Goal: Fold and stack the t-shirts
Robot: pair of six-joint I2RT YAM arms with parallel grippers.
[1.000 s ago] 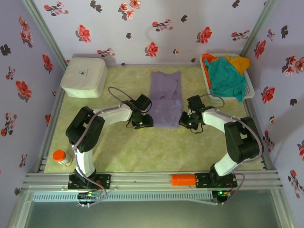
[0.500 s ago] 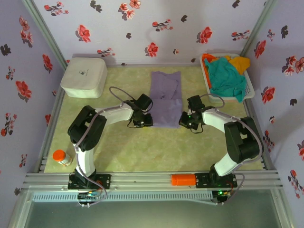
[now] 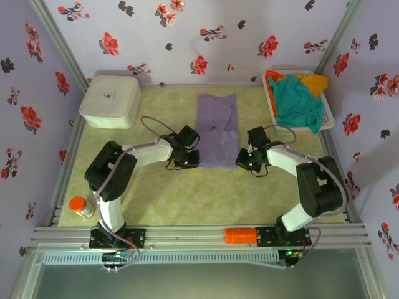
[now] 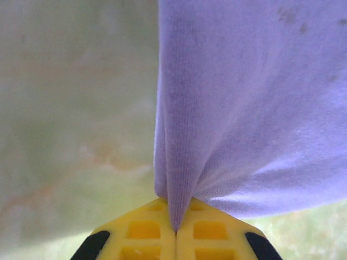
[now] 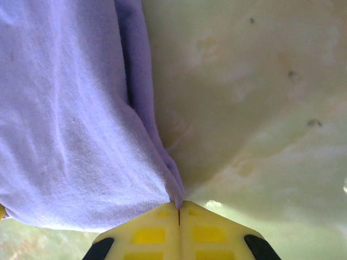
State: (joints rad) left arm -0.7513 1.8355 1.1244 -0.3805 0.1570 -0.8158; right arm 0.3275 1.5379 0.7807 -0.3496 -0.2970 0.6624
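Note:
A pale lavender t-shirt point(image 3: 217, 128) lies partly folded lengthwise in the middle of the table. My left gripper point(image 3: 194, 159) is shut on its near left corner, and the yellow pads point(image 4: 146, 230) pinch a ridge of lavender cloth point(image 4: 244, 108). At the near right corner, my right gripper point(image 3: 240, 159) is shut on the shirt's edge point(image 5: 81, 135), the cloth caught between its pads point(image 5: 209, 230). More t-shirts, teal point(image 3: 296, 99), orange and yellow, are heaped in a white basket point(image 3: 325, 115) at the back right.
A white rounded box point(image 3: 110, 101) sits at the back left. An orange-capped bottle point(image 3: 81, 206) stands near the front left edge, and an orange object point(image 3: 240, 235) lies on the front rail. Flowered walls close in three sides.
My left gripper has stayed at the shirt's near left corner and closed on the cloth. The right gripper has kept its hold and barely moved.

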